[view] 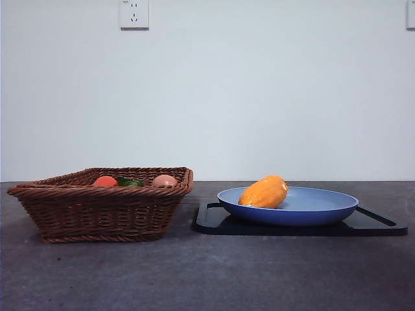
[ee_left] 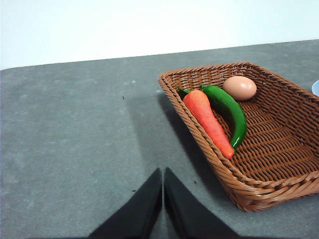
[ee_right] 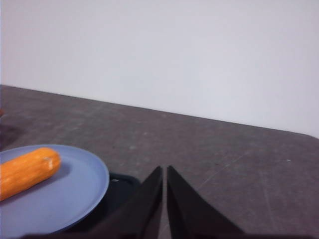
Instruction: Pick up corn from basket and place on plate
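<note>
Neither arm appears in the front view; both show only through their own wrist cameras. The left gripper point(ee_left: 163, 172) hangs over bare grey table point(ee_left: 75, 129) just beside the basket point(ee_left: 249, 191), its two black jaws pressed together with only a hairline seam between them and nothing held. The right gripper point(ee_right: 164, 169) is likewise closed on nothing, its jaws meeting tip to tip, poised over the dark tabletop near the rim of the plate point(ee_right: 75, 194). The corn point(view: 264, 192) lies on its side in the light blue plate, toward the side nearer the basket, its orange-yellow body resting on the plate's floor and its blunt end pointing away from the basket in the front view; the right wrist view shows the same cob point(ee_right: 27, 171) stretched across the plate, apart from the gripper. The plate sits on a flat black tray point(view: 382, 227), which stands just beside the basket without clearly touching it. The brown wicker basket holds three items: an orange carrot point(ee_left: 208, 121) lying lengthwise, a green pepper point(ee_left: 230, 112) curved alongside and touching it, and a pale egg point(ee_left: 239, 87) near the far wall. A white wall socket point(view: 134, 13) is mounted on the wall behind.
</note>
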